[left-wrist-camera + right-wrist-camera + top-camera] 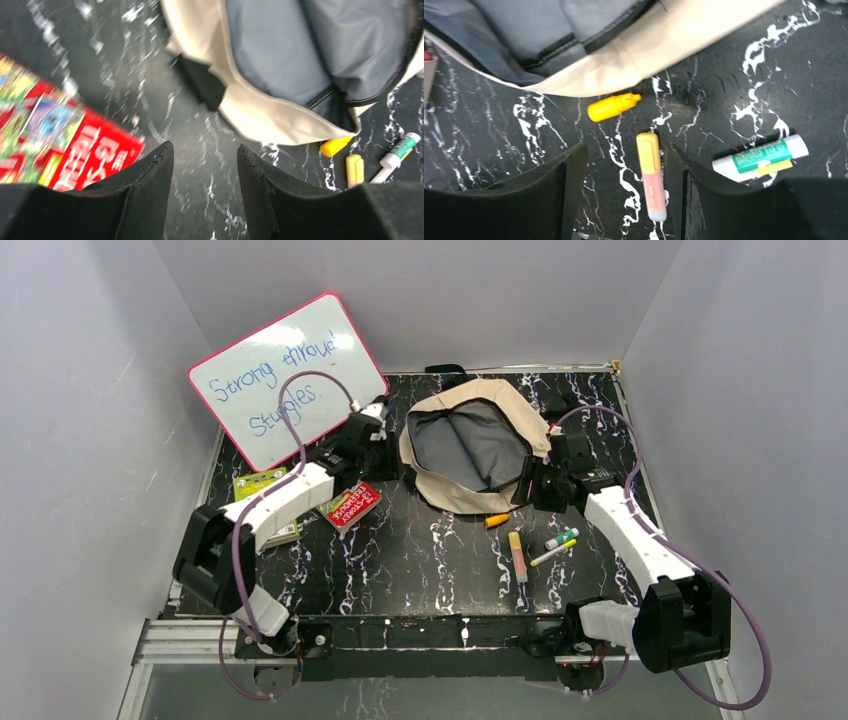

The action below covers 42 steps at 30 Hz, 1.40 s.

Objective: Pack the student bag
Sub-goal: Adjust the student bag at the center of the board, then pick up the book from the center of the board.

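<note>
The beige student bag (pixel 452 498) lies open at the back middle of the black marble table, its grey lining (pixel 465 445) showing. It also shows in the left wrist view (pixel 260 112) and the right wrist view (pixel 684 35). My left gripper (pixel 383 445) is open and empty at the bag's left edge, its fingers (pixel 150 180) above bare table. My right gripper (pixel 530 488) is open and empty at the bag's right edge, above a yellow and pink highlighter (pixel 651 175). A small orange bottle (pixel 613 107) lies just below the bag's rim.
A white and green glue stick (pixel 760 156) and a yellow pen (pixel 553 553) lie right of the highlighter (pixel 518 556). A red booklet (pixel 351 505) and green card (pixel 258 481) lie by the left arm. A whiteboard (pixel 290 375) leans at the back left. Grey walls enclose the table.
</note>
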### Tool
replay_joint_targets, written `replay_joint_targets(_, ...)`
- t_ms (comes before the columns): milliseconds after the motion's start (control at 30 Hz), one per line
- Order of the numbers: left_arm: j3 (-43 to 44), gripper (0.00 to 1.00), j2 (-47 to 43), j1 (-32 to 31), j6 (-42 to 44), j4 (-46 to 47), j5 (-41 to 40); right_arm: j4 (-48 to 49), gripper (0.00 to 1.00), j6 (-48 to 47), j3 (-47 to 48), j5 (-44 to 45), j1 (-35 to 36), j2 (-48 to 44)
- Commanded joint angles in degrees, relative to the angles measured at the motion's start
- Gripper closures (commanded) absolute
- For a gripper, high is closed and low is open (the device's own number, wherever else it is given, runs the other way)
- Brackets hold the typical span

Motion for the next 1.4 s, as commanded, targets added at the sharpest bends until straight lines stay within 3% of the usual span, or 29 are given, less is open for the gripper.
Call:
replay_joint_targets(0,-6.3,0.52,-10.6,0.9,-8.0,-4.1,-12.4,6.5,0.34,-1.5,0.0,-5.9,0.8,-3.3)
replay_joint_targets(100,-11.7,0.49,-15.8,4.3,-12.7,-7.4,-14.7,10.0,0.34,-1.3,2.3,-6.1,5.2,-2.3)
replay_joint_targets(267,-19.8,0.47,-22.4,18.8,-15.6,-8.2,-4.8,15.6,0.3,-1.5,9.7,-3.2,17.3,6.6)
replay_joint_targets(400,-21.5,0.37,-26.2,22.4,-15.2,-8.3,-4.5,21.6,0.24,-3.1,17.9,-5.7,24.3,16.5)
replay_joint_targets(600,-24.7,0.35,-24.4,24.1,-15.7,-6.7,-1.3,25.4,0.23,-5.5,31.9,-13.0,29.5,34.8)
replay_joint_targets(933,-28.7,0.37,-19.2,24.1,-14.8,-0.5,2.9,22.1,0.22,-8.5,55.0,-19.1,29.8,57.9)
replay_joint_targets(1367,-31.0,0.39,-15.5,24.1,-15.2,1.9,3.0,21.1,0.27,-7.7,62.6,-22.8,30.5,68.8)
